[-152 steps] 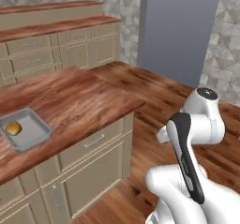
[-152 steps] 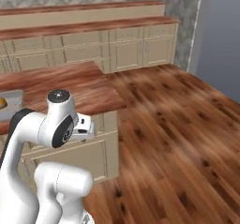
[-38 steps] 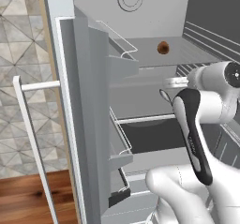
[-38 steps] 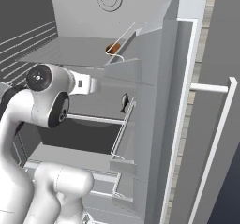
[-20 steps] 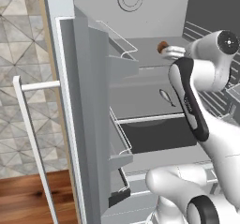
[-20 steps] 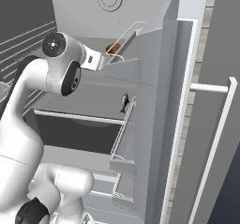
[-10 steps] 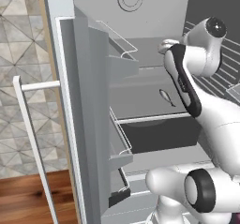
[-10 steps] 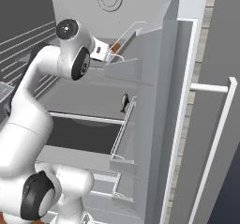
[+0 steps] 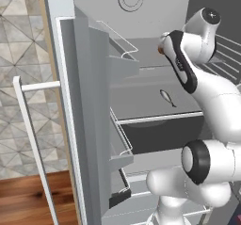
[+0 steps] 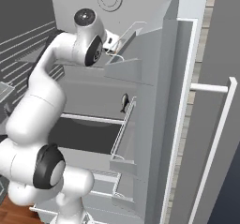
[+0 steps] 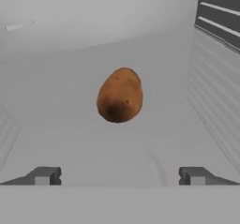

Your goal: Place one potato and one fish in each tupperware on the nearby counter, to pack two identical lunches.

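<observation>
- Arm reaches up into the open fridge (image 9: 141, 78), hand at upper-shelf height, pointing toward the back wall.
- Fingers (image 11: 119, 175) stand wide apart — both dark tips sit at the bottom corners of the hand view, nothing between them, nothing held.
- Potato (image 11: 119, 95): orange-brown, egg-shaped, lies on the pale upper shelf (image 11: 70, 138) straight ahead of the hand, centred between the two tips but clear of both; no contact.
- In the left base view just an orange-brown sliver of the potato (image 9: 160, 50) peeks out at the left edge of the hand; the rest is hidden behind it.
- Fish (image 9: 166, 97): small, grey, tail fin visible, lies on the shelf one level below the potato, well below the hand and untouched. Same fish in the right base view (image 10: 124, 102), just beside the wire rail of the door bin (image 10: 123, 129).
- Dark open space sits under the fish's shelf.
- Fridge door (image 9: 84, 125) stands open on the robot's left with wire-railed bins on its inner face; a second door (image 10: 180, 101) stands open on the right, with a white bar handle (image 10: 213, 124) beyond it.
- Round fitting (image 9: 131, 3) on the back wall above the upper shelf — detail too small to tell.
</observation>
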You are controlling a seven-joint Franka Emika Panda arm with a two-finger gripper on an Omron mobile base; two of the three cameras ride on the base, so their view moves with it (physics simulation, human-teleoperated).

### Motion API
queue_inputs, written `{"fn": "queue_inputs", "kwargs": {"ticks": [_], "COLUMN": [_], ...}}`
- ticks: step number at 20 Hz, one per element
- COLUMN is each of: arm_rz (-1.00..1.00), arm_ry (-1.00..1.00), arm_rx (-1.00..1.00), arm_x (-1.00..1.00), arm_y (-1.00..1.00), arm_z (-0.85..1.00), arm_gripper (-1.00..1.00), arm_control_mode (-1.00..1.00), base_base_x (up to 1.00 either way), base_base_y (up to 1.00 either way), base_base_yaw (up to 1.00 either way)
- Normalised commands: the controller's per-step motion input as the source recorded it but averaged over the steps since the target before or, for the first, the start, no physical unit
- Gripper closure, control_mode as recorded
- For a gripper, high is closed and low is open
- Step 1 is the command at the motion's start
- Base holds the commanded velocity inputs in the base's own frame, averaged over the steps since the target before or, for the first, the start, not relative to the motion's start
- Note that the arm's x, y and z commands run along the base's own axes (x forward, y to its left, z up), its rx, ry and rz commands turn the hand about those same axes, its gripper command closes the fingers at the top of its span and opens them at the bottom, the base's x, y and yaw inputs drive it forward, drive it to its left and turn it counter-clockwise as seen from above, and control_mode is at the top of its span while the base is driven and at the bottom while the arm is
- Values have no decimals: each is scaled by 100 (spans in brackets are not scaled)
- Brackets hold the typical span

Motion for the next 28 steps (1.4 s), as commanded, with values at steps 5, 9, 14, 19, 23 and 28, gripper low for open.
{"fn": "queue_inputs", "kwargs": {"ticks": [5,9,14,19,23,28], "arm_rz": [3,2,1,0,0,0], "arm_ry": [0,0,1,6,7,4], "arm_rx": [0,0,0,-2,-3,-2], "arm_x": [64,66,64,14,0,18], "arm_y": [0,-6,-5,0,0,0], "arm_z": [-2,-4,-4,-28,-30,-32], "arm_gripper": [-100,-100,-100,-100,-100,-100], "arm_control_mode": [-100,-100,-100,-100,-100,-100], "base_base_x": [0,0,0,0,0,0], "base_base_y": [0,0,0,0,0,0], "base_base_yaw": [0,0,0,0,0,0]}}
